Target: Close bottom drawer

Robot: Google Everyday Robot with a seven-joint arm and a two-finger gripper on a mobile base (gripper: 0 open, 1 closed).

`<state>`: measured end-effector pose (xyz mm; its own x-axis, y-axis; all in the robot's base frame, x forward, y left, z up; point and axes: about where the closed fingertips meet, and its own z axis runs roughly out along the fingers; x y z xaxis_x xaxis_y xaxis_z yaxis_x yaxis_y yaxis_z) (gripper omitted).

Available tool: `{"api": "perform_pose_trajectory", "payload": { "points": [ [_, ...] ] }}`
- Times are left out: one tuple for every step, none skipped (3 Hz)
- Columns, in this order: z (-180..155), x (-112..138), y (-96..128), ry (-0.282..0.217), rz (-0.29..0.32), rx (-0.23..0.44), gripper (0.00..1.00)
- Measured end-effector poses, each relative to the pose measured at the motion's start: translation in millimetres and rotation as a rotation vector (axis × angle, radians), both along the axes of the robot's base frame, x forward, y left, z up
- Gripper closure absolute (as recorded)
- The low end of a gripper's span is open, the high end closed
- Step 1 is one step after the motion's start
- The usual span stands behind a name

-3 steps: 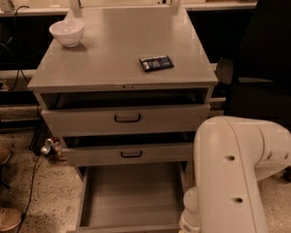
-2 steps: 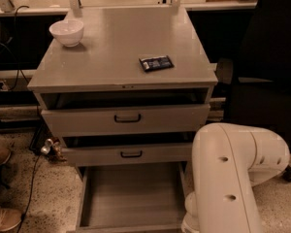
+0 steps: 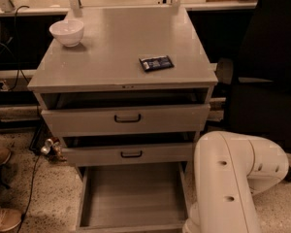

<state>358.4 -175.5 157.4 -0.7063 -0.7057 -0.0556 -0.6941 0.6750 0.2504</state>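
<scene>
The bottom drawer [image 3: 131, 198] of the grey cabinet is pulled far out, its empty deep tray open to view; its front panel and handle lie at or below the frame's lower edge and do not show. Above it the middle drawer [image 3: 128, 154] and the top drawer [image 3: 126, 119] each stand slightly out, both with black bar handles. My white arm [image 3: 230, 183] fills the lower right, just right of the open tray. The gripper is out of view below the frame.
On the cabinet top [image 3: 116, 57] sit a white bowl [image 3: 67, 32] at the back left and a dark flat packet [image 3: 156, 62] at the right. A black chair [image 3: 266, 67] stands to the right. Shoes [image 3: 2, 217] and cables lie on the floor at left.
My arm has shifted slightly left and lower in the frame. The drawers have not visibly moved.
</scene>
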Motion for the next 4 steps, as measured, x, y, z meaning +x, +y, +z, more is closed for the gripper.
{"api": "perform_pose_trajectory", "payload": {
  "points": [
    [-5,17,9,-0.066,-0.010,0.040,1.00],
    [-5,17,9,-0.066,-0.010,0.040,1.00],
    [-10,45,41,-0.145,0.006,0.144,1.00],
    [-10,45,41,-0.145,0.006,0.144,1.00]
  ]
}}
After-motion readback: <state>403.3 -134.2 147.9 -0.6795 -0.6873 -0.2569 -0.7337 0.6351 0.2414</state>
